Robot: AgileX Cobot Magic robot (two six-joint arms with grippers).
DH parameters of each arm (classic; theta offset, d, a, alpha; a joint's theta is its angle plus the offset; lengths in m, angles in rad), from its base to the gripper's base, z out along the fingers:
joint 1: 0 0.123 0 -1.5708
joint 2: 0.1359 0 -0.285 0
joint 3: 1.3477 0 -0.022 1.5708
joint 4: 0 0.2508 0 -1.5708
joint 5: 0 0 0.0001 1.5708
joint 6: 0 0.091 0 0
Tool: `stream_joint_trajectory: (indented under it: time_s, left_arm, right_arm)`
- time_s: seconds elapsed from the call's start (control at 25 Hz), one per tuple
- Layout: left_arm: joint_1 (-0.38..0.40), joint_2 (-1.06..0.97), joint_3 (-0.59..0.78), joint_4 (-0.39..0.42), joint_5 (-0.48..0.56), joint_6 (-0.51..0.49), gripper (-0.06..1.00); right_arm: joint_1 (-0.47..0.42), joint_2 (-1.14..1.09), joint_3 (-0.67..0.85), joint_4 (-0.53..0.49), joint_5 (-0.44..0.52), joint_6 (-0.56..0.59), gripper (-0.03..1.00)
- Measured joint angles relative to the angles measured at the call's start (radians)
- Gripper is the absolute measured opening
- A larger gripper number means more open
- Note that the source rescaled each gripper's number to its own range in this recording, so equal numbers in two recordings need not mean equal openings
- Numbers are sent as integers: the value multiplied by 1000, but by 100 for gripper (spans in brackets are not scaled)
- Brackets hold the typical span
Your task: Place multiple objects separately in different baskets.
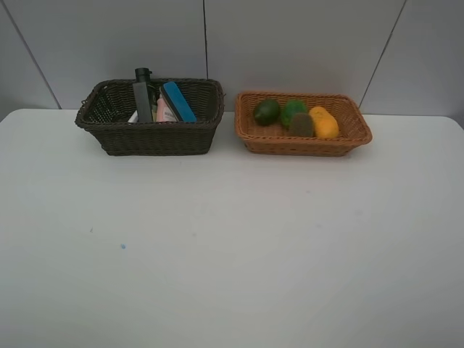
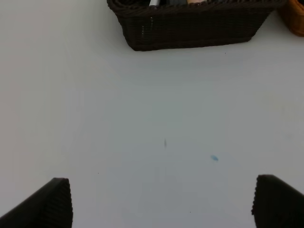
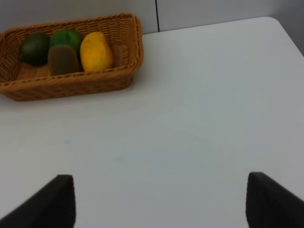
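The dark brown basket point(image 1: 152, 134) stands at the back left and holds the dark green pump bottle point(image 1: 143, 98), the pink bottle point(image 1: 164, 110) and the blue eraser point(image 1: 178, 101). To its right, the tan basket point(image 1: 304, 143) holds two green fruits point(image 1: 267, 112) point(image 1: 291, 110), a brown kiwi point(image 1: 301, 125) and an orange-yellow mango point(image 1: 324, 122). Neither gripper shows in the high view. My left gripper point(image 2: 161, 202) is open over bare table, well short of the dark basket point(image 2: 190, 28). My right gripper point(image 3: 159, 199) is open with nothing in it, short of the tan basket point(image 3: 71, 83).
The white table point(image 1: 232, 246) runs from the baskets to the near edge, with a small blue speck point(image 1: 122, 246) on its left part. A grey panelled wall stands behind the baskets. The table's right far corner point(image 3: 275, 23) shows in the right wrist view.
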Motion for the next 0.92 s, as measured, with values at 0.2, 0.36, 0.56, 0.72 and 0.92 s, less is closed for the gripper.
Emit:
stream_joint_trajectory:
  time_s: [0.2,0.36,0.56,0.72,0.92]
  left_arm:
    - [0,0,0,0,0,0,94]
    - [0,0,0,0,0,0,94]
    - [0,0,0,0,0,0,94]
    - [0,0,0,0,0,0,94]
    - [0,0,0,0,0,0,94]
  right_arm:
    - [0,0,0,0,0,0,78]
    - [0,0,0,0,0,0,78]
    - [0,0,0,0,0,1,78]
    - [0,0,0,0,0,3,78]
    - [0,0,0,0,0,3,78]
